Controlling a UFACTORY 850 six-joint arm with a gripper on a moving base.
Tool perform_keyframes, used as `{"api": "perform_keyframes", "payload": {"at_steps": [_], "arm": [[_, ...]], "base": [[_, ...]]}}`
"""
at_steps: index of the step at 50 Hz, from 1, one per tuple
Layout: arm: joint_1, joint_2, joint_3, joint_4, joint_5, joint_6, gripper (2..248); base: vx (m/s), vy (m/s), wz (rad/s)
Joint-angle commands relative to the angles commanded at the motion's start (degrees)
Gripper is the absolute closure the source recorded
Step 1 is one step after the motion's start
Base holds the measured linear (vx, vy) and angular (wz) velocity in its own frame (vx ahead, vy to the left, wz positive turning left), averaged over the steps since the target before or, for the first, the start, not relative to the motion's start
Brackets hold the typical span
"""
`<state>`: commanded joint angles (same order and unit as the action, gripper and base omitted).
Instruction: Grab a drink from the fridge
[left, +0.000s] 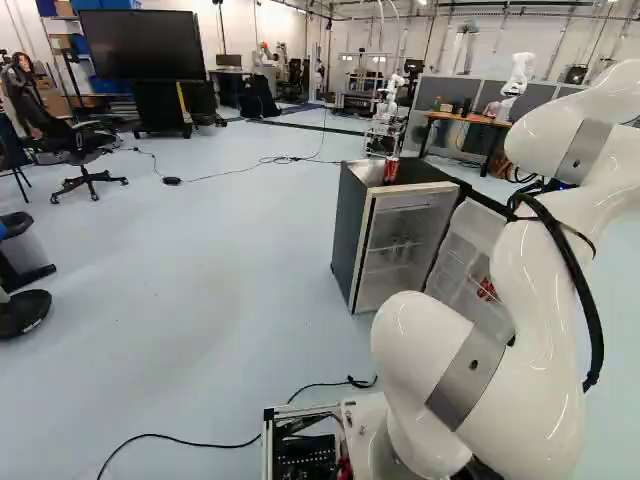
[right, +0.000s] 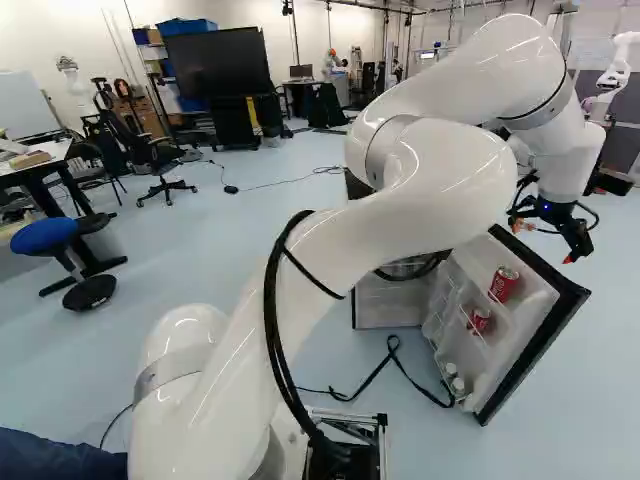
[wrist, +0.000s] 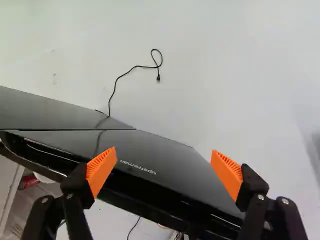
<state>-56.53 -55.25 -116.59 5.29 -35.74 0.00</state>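
- Black tool, one, orange-padded; its two fingers stand wide apart with nothing gripped. Located at three o'clock in the right base view.
- White arm, one, arching from the foot of the right base view towards one o'clock, then bending down to the tool.
- Fridge, one, dark-sided, standing on the floor; at three o'clock, near the middle of the left base view.
- Fridge door, one, swung open, at four o'clock in the right base view, inner shelves exposed. In the wrist view its glossy black panel lies under and between the fingers; contact cannot be told.
- Upper door can, red, tilted, on a door shelf.
- Lower door can, red, on the shelf below, at seven o'clock from the upper one.
- Top can, red, upright on the fridge's top, between one and two o'clock in the left base view.
- Thin black cord, one, looped at its end, on the floor at twelve o'clock from the tool in the wrist view.
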Motion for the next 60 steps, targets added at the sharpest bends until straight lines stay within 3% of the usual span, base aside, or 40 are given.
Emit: {"api": "perform_keyframes", "payload": {"at_steps": [27,60], "arm": [[-2.48,-5.05,-7.93,0.00,-0.83,0.00,3],[-2.86,-5.49,-8.63,0.00,-14.82,0.00,3]], "base": [[0.000,0.000,0.000],[0.000,0.000,0.000]]}}
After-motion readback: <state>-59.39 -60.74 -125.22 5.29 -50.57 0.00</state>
